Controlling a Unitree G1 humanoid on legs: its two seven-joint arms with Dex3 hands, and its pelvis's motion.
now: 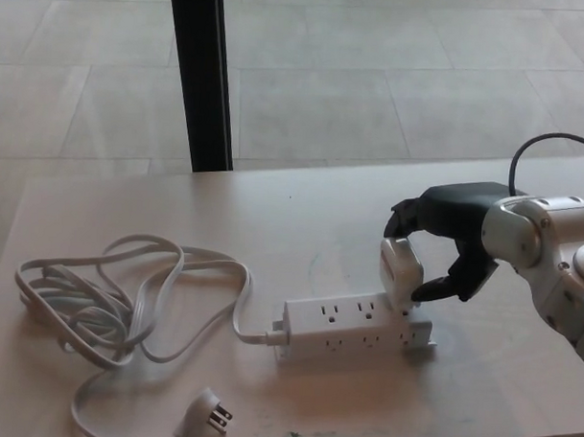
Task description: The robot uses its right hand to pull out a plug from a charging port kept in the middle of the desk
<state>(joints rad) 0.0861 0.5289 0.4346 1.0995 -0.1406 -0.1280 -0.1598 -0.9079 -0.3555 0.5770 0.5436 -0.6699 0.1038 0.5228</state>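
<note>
A white power strip (355, 328) lies in the middle of the pale desk (302, 219). A white adapter plug (399, 272) stands upright at the strip's right end, its base at or just above the sockets. My right hand (446, 245) comes in from the right and is shut on the plug, fingers over its top and thumb at its lower right side. Whether the prongs still sit in the socket is hidden. My left hand does not show.
The strip's white cord (126, 299) lies coiled in loops at the desk's left, ending in a loose plug (211, 410) near the front edge. A black post (203, 76) stands behind the desk. A black cable (534, 150) arcs above my right wrist.
</note>
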